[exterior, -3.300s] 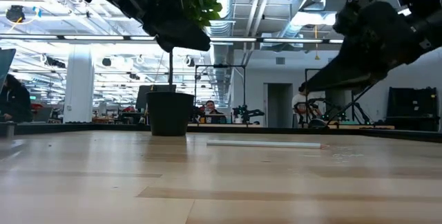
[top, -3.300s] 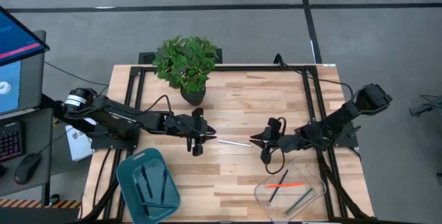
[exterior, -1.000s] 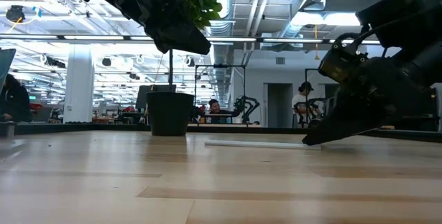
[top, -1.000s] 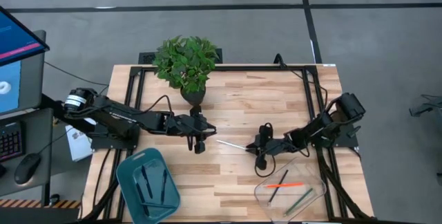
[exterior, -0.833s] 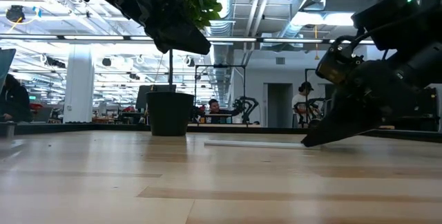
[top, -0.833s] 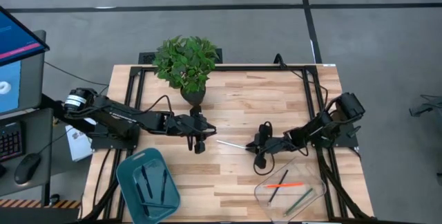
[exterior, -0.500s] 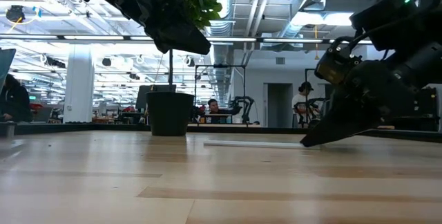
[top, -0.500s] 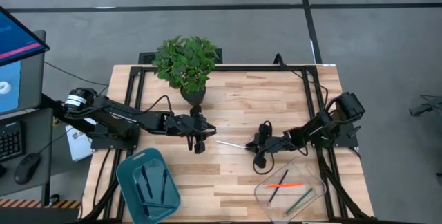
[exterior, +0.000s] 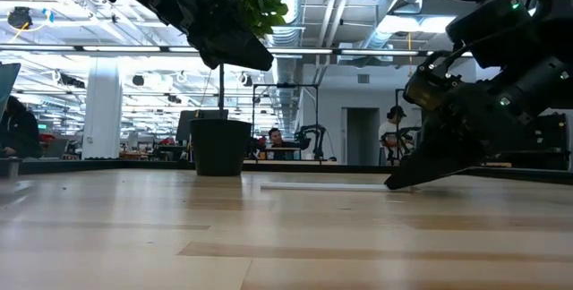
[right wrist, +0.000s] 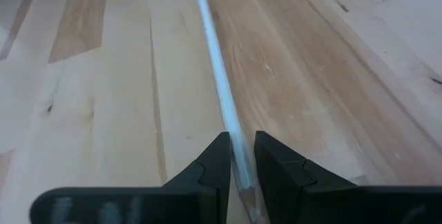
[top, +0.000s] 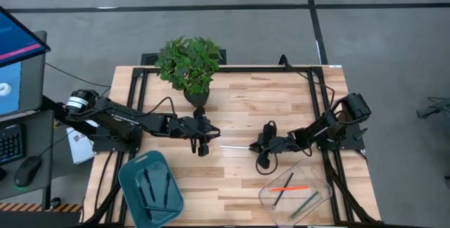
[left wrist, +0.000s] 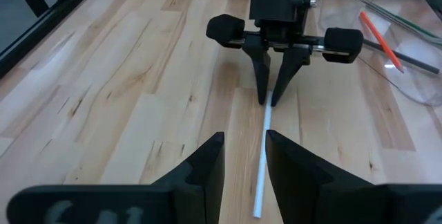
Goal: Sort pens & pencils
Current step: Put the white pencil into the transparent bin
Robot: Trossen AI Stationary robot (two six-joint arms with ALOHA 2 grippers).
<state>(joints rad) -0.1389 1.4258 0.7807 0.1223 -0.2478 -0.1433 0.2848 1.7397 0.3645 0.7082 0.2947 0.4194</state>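
Nearest the table's front edge sit the two containers: a teal tray point(top: 132, 175) with dark pens on the left, and a clear bin point(top: 268, 195) on the right holding an orange-red pencil point(top: 290, 187) and two darker sticks. Beyond them, at mid-table point(top: 239, 115), lies the one unsorted item, a white pencil point(top: 235, 146), flat on the wood between the two arms.

The right gripper point(top: 257, 147) is down at the pencil's right-hand end; its wrist view shows the jaws narrowed to a slim gap with the pencil running between them, tips low to the table, though a firm pinch cannot be confirmed. The left gripper point(top: 201, 148) hovers just beside the pencil's other end, jaws slightly parted and empty.

Judging by its look, the pencil is light, stiff and smooth, so it likely rolls or pivots easily. Held at one end it may swing; a hold nearer the middle would probably carry steadier. Farthest back stands a potted plant point(top: 190, 65).
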